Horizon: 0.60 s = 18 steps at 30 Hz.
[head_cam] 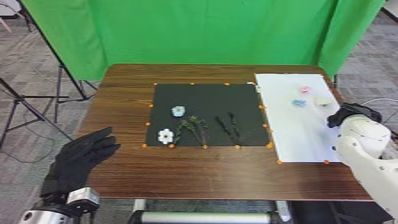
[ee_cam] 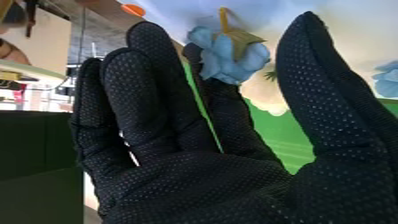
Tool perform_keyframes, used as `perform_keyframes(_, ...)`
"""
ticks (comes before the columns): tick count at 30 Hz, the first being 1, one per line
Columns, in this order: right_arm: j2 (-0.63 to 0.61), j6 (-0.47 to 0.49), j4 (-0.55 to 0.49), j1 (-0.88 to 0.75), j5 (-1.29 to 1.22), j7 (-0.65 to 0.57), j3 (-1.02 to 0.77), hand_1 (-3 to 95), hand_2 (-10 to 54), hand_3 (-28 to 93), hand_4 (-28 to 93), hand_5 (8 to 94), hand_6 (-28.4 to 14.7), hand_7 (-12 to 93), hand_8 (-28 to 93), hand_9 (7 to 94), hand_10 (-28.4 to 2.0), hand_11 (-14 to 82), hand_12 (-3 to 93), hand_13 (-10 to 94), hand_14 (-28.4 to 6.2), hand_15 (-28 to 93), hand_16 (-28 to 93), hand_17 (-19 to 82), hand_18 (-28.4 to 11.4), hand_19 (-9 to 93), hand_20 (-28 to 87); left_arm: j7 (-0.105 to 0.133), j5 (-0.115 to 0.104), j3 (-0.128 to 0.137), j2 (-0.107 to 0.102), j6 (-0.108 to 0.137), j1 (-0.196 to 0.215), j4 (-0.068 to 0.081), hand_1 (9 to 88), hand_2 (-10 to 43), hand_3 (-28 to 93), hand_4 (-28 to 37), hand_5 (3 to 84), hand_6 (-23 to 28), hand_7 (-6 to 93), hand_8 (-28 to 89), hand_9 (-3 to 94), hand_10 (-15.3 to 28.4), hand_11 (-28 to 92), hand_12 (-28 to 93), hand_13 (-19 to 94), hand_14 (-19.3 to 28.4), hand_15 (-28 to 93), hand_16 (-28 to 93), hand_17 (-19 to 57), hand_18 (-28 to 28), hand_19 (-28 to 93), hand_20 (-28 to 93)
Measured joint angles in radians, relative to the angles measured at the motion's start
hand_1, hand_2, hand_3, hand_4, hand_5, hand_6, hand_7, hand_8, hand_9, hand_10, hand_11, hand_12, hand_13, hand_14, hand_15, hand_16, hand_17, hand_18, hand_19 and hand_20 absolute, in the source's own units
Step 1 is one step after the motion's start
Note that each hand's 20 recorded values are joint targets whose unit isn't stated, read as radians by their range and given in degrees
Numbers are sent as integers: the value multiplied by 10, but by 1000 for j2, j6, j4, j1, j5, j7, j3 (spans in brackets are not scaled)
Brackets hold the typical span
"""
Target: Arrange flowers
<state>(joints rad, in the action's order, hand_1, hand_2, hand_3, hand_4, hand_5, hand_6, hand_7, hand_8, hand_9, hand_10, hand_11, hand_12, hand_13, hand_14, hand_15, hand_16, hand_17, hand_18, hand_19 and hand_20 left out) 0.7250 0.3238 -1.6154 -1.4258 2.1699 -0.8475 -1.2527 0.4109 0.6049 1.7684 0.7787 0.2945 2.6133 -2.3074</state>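
At the outer edge of the white sheet (head_cam: 298, 145), black-gloved right hand (head_cam: 345, 116): opened wide, fingers nearly straight, thumb standing well apart, nothing evidently gripped. Left hand (head_cam: 82, 152): beside the black mat (head_cam: 206, 94), fingers extended, empty.

Risks, as judged. Item: the blue blossom (ee_cam: 222, 57), over the white sheet by one fingertip of the right hand; whether the petals touch the glove is hard to tell. Closing off-centre could roll it away or pinch petals instead of the base. Too firm a squeeze could crease it; a low sweep could nudge the cream blossom (ee_cam: 262, 92) nearby.

Description of the piece: pale blue, ruffled, overlapping petals; a green-brown base; a short yellowish stub, apparently the stem end. Head tipped, base showing.

Companion stock: a second blue blossom (ee_cam: 387, 80) beyond the thumb; one pink blossom (head_cam: 305, 89) on the sheet. Laid on the mat: light-blue flower head (head_cam: 179, 111), white flower head (head_cam: 165, 136), leafy green sprigs (head_cam: 191, 125), dark slender stems (head_cam: 234, 126). The flower heads and stems seem to await further assembly.
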Motion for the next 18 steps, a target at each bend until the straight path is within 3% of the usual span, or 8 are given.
perform_keyframes(6, 0, -25, -3, -8, 10, 1, -1, 403, -38, 796, -282, 662, -28, 204, -81, 699, -158, 407, 211, 569, -160, 758, 220, 200, -284, 760, 330, 0, 0, 0, 0, 0, 0, 0, 263, 67, 821, -147, 447, 138, 133, -84, 386, 222, 351, 89, 287, 284, 573, -121, -94, 220, 579, 150)
perform_keyframes(13, -1, -66, -1, -13, 45, 12, 13, 507, -62, 729, -282, 748, -12, 247, -11, 796, -97, 306, 326, 624, -125, 733, 238, 211, -274, 782, 299, 7, -7, -3, -12, 2, 0, 0, 263, 68, 820, -148, 448, 138, 134, -84, 386, 221, 351, 90, 287, 284, 574, -121, -93, 219, 579, 150)
perform_keyframes(18, -1, -82, 2, -14, 67, 20, 24, 532, -63, 728, -283, 788, -3, 245, 5, 834, -90, 302, 337, 656, -104, 715, 264, 222, -260, 798, 303, 10, -9, -3, -17, 2, 1, 0, 263, 68, 821, -148, 448, 138, 133, -83, 386, 221, 351, 90, 287, 284, 575, -121, -93, 219, 579, 150)
